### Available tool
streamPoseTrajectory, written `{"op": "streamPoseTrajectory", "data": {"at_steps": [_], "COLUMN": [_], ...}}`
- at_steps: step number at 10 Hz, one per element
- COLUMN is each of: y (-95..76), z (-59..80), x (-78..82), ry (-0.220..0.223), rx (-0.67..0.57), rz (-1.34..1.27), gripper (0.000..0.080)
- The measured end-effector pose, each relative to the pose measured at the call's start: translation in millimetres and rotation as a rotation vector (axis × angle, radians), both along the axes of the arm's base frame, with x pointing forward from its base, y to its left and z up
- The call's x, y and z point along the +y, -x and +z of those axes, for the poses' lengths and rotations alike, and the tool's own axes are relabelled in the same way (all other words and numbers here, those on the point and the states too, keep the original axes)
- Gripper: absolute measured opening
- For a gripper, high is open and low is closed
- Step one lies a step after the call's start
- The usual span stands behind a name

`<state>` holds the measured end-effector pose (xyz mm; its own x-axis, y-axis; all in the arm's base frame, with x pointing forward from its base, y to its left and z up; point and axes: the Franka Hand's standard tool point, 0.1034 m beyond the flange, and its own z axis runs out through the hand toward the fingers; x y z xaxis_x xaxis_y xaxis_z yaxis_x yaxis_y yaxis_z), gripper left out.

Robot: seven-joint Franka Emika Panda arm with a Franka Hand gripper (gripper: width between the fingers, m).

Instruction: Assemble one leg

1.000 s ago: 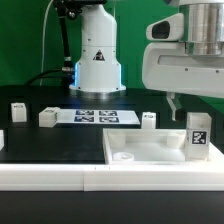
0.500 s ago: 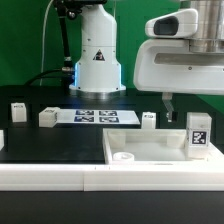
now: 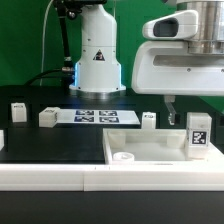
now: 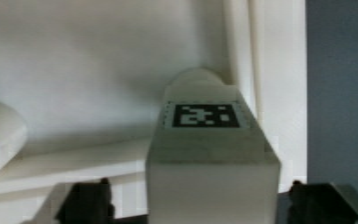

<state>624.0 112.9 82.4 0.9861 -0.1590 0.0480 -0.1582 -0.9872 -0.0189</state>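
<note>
The leg [image 3: 198, 133] is a small white post with a square marker tag, standing upright at the right end of the large white rimmed panel [image 3: 150, 148]. My gripper [image 3: 188, 108] hangs just above it, and one dark finger [image 3: 168, 108] shows to the exterior view's left of the leg. In the wrist view the leg [image 4: 202, 150] stands between my two dark fingertips [image 4: 91, 200]. A gap shows on one side, so the gripper [image 4: 202, 203] is open around the leg without gripping it.
Three more small white legs [image 3: 47, 117] [image 3: 18, 110] [image 3: 148, 120] lie on the black table. The marker board [image 3: 95, 116] lies at the back in front of the robot base [image 3: 97, 60]. A white rail [image 3: 60, 178] runs along the front.
My gripper has shifted slightly toward the exterior view's left over the last second. The leg and panel have not moved.
</note>
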Motion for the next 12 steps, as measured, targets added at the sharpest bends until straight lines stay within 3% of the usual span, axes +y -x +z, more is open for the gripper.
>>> {"op": "streamPoseTrajectory", "data": {"at_steps": [1, 2, 4, 6, 12], "y": [-0.1, -0.3, -0.3, 0.0, -0.7], "z": [0.0, 0.1, 0.1, -0.4, -1.8], "x": [0.1, 0.1, 0.1, 4.4, 1.0], "ry": [0.0, -0.001, -0.002, -0.032, -0.068], "rx": [0.0, -0.001, -0.001, -0.017, -0.041], "rz": [0.0, -0.007, -0.034, -0.357, -0.88], "gripper": [0.037, 0.0291, 0.0291, 0.0291, 0.0291]}}
